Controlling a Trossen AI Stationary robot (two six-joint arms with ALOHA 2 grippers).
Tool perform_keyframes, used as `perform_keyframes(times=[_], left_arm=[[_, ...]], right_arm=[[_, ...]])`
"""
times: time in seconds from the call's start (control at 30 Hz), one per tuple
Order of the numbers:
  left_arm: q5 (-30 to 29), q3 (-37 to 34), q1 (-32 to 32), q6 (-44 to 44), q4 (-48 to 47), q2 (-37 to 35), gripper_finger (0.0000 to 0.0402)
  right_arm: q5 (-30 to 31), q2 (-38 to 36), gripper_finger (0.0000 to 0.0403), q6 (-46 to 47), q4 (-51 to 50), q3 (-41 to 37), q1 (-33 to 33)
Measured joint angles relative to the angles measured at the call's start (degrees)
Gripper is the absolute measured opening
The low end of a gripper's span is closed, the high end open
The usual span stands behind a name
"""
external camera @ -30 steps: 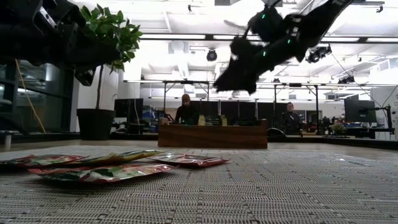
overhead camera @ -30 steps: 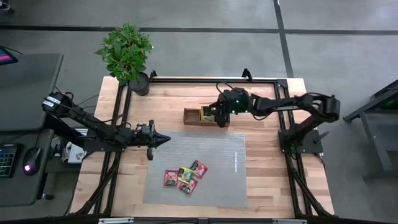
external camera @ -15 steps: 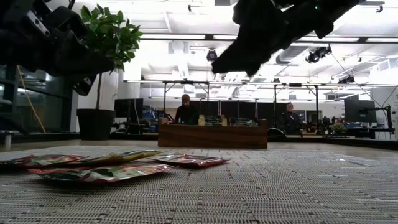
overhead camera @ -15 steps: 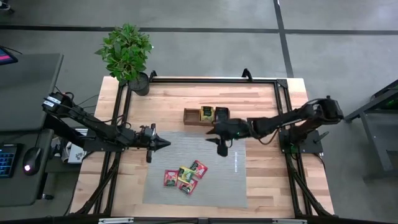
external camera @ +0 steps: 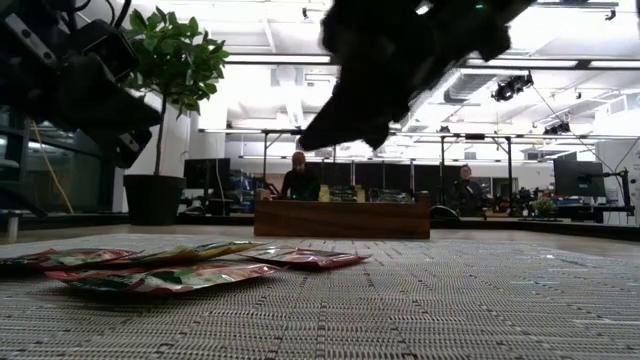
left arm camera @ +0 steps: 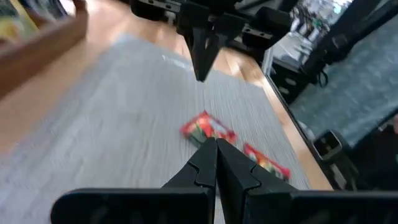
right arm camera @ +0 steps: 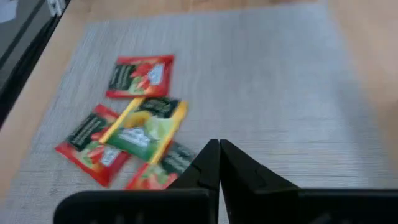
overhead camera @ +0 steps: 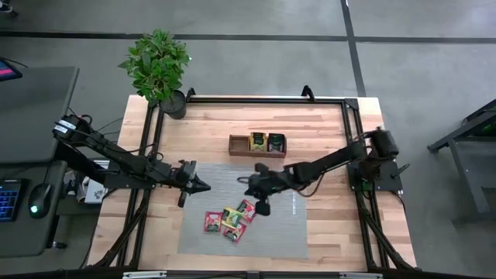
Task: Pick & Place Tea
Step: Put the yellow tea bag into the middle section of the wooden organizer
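Several tea sachets [overhead camera: 229, 219], red and yellow-green, lie in a loose overlapping pile on the grey mat [overhead camera: 287, 232]; the right wrist view shows them [right arm camera: 148, 127] just ahead of my fingers. My right gripper [overhead camera: 249, 186] [right arm camera: 217, 149] hangs shut and holds nothing, above the mat just far-right of the pile. My left gripper [overhead camera: 204, 184] [left arm camera: 216, 146] is shut over the mat's far-left part, pointing toward the right gripper. Two more sachets [overhead camera: 265, 142] lie in the wooden tray [overhead camera: 236, 146].
A potted plant [overhead camera: 159, 66] stands at the table's far-left corner. The wooden tray sits just beyond the mat's far edge. A black frame [overhead camera: 341, 101] runs around the table. People sit at desks in the room beyond the table [external camera: 298, 180].
My right gripper has swung from over the wooden tray toward the near-left, out over the mat to just beside the sachet pile, sinking a little, and has shut on nothing. The sachets on the mat have stayed where they were.
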Motion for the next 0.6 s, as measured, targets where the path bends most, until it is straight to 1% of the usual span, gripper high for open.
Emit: perform_keyframes(times=[0.13, 0.27, 0.33, 0.47, 0.6], left_arm=[[2.2, 0.0, 0.0, -0.9, -2.0, 0.0, 0.0], [4.1, 0.1, 0.0, -1.6, -1.8, 0.0, 0.0], [4.7, 1.1, -0.9, -0.3, -2.2, 0.7, 0.0], [2.4, 3.7, -5.0, 3.6, -2.6, 4.3, 0.0], [-1.2, 7.9, -8.9, 6.7, -2.8, 12.5, 0.0]], right_arm=[[-2.4, 5.4, 0.0002, 7.4, -2.3, 3.8, 0.2], [-3.0, 6.3, 0.0001, 21.8, -2.0, 4.1, 0.1], [-2.0, 6.3, 0.0001, 27.1, -2.1, 3.8, 0.4], [-0.8, 6.0, 0.0001, 39.9, -1.6, 3.8, 2.2], [1.6, 6.0, 0.0001, 51.1, -2.0, 3.8, 4.7]])
